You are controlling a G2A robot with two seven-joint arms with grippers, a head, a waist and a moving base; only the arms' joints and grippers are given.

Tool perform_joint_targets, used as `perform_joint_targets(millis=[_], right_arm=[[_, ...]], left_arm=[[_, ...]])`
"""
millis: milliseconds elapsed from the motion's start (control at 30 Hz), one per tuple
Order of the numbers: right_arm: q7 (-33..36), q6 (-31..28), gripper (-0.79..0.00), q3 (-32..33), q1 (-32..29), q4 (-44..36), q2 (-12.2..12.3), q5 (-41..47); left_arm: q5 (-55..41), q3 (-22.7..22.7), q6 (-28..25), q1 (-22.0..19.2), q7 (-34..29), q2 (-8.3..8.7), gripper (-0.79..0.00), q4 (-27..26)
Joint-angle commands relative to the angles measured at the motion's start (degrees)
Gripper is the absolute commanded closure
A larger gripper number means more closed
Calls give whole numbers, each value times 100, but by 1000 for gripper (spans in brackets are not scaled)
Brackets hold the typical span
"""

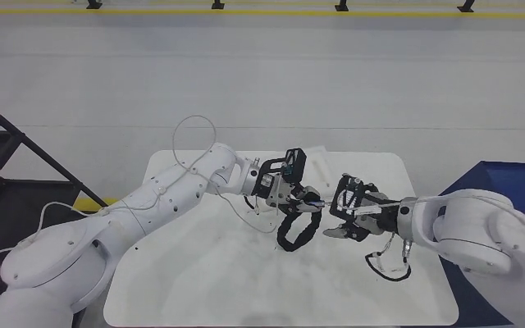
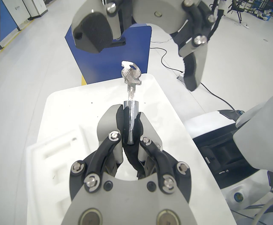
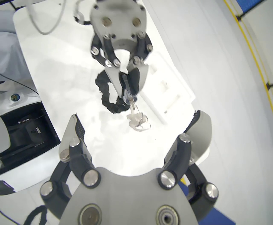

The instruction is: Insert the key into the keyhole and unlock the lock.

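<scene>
Key (image 3: 136,119) seated in the lock (image 3: 130,98), which the left hand (image 3: 128,86) clamps; key bow between the right hand's (image 3: 136,130) spread fingers, untouched.

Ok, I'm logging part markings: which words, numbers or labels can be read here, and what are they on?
No text is readable.
key: patterned head, nothing legible.
lock: plain chrome, no marking shows.
foam tray: no print.
far-off blue mark: too small to read.
</scene>
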Motion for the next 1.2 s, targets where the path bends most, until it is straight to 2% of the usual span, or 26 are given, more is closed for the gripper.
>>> perform_joint_targets(millis=[0, 133, 233, 267, 300, 400, 567, 600, 633, 900, 1167], right_arm=[[69, -313, -785, 36, -47, -22, 14, -244], [-8, -330, -779, 152, -185, -216, 35, -685], [-12, -278, -493, 245, -350, -383, 57, -1007], [-27, -295, -449, 277, -401, -429, 63, -1072], [-21, -313, -372, 326, -457, -486, 73, -1173], [21, -355, -277, 400, -564, -626, 89, -1351], [156, -319, -215, 425, -665, -745, 93, -1555], [145, -314, -157, 426, -675, -748, 90, -1559], [155, -303, -135, 431, -683, -746, 88, -1583], [148, -181, 0, 459, -773, -782, 68, -1674], [275, 432, 0, 671, -888, -703, 44, -827]], left_arm=[[-181, 0, 0, 7, -177, -12, 0, -16], [-421, 0, 0, 17, -399, -23, 0, -25], [-561, 0, 0, 27, -541, -24, 0, -50], [-611, 0, 0, 33, -571, -22, 0, -60], [-656, 0, 0, 35, -612, -17, 0, -66], [-753, 0, 0, 51, -680, -7, 0, -90], [-830, 0, 0, 64, -752, 8, 0, -122], [-840, 0, 0, 66, -764, 10, 0, -127], [-853, 0, 0, 71, -775, 13, 0, -130], [-938, 0, 0, 101, -807, 18, 0, -189], [-815, 0, 0, 122, -707, 17, 0, -192]])
